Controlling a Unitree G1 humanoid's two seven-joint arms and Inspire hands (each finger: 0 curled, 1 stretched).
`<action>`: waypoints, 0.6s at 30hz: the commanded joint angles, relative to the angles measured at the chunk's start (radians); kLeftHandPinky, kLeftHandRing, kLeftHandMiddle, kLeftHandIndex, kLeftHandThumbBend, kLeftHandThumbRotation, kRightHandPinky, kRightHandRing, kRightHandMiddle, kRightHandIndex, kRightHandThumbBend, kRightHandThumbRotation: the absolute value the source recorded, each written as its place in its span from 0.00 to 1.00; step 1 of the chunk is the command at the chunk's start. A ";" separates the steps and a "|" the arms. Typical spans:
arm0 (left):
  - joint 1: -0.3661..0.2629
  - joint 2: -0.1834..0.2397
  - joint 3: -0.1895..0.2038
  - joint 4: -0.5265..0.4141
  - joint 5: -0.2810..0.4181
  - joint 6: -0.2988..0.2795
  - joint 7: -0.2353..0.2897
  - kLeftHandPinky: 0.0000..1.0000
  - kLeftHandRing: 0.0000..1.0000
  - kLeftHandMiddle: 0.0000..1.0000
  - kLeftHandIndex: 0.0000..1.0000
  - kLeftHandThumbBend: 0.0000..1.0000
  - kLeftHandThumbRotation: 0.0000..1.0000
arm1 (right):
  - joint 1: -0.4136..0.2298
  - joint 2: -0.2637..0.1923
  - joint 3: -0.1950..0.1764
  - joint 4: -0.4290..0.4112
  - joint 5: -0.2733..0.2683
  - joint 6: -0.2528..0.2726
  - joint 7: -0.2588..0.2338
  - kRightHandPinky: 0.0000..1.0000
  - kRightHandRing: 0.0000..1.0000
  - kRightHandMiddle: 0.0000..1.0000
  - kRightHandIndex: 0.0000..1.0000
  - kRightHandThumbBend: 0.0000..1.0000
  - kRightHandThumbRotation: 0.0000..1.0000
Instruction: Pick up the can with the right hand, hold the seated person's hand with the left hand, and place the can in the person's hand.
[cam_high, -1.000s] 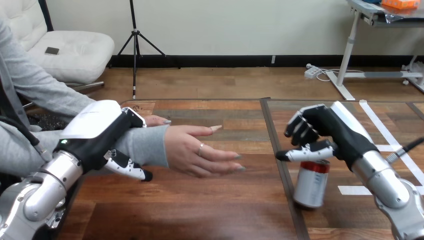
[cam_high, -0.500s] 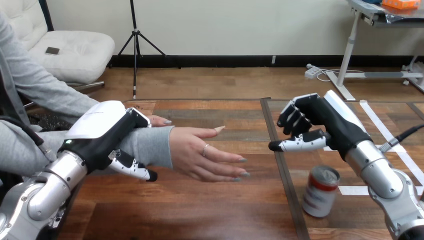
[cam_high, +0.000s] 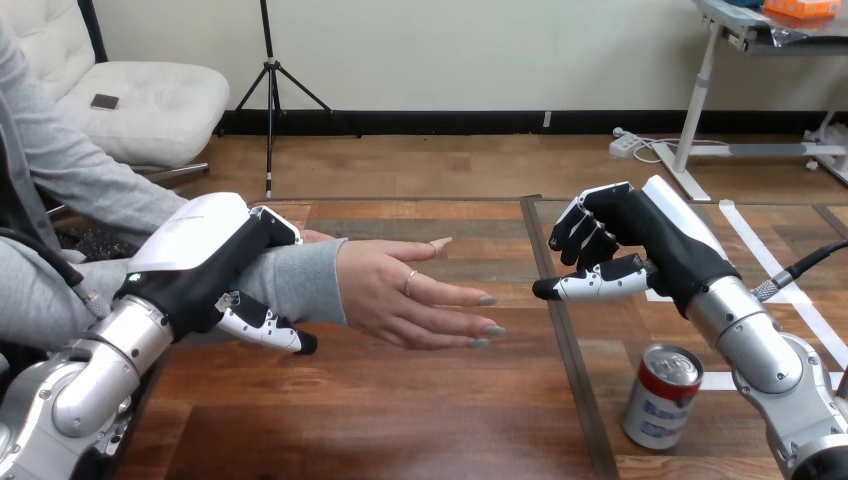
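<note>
- Can (cam_high: 660, 395) is standing on the table (cam_high: 400, 420) at the near right, with its open top showing and leaning a little to the right.
- Label: a red band is running round the top, with a pale body and blue marks below; the print is too small to make out.
- Right hand (cam_high: 625, 245) is hanging above the can and to its left, well clear of it. Its fingers are curling in toward the palm, its thumb (cam_high: 590, 285) is pointing left, and it is gripping nothing.
- Person's hand (cam_high: 410, 300) is reaching in from the left over the table, with its fingers stretched toward the right hand's thumb and a small gap between them. It is holding nothing.
- Left hand (cam_high: 210, 265) is wrapping the sleeved wrist (cam_high: 300, 285), with its fingers over the far side and its thumb (cam_high: 265, 330) under the near side.
- Against a second ago: the can was sitting directly beneath the right hand's thumb and is now standing further toward the near right. The right hand has lifted and edged left. The person's fingertips are reaching slightly further right. The left hand is keeping its hold.
</note>
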 joint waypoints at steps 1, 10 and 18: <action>-0.094 -0.025 0.026 -0.094 -0.033 -0.019 0.002 0.14 0.18 0.25 0.25 0.88 0.00 | -0.082 0.008 0.003 -0.034 0.000 -0.010 -0.013 0.33 0.37 0.41 0.42 0.84 0.00; -0.088 -0.030 0.032 -0.101 -0.040 -0.015 -0.007 0.14 0.19 0.25 0.26 0.87 0.00 | -0.082 0.010 0.002 -0.038 0.004 -0.008 -0.009 0.33 0.37 0.41 0.42 0.84 0.00; -0.086 -0.026 0.034 -0.104 -0.036 -0.013 -0.018 0.15 0.20 0.27 0.27 0.88 0.00 | -0.080 0.007 0.000 -0.039 0.008 -0.008 -0.004 0.33 0.37 0.41 0.42 0.84 0.00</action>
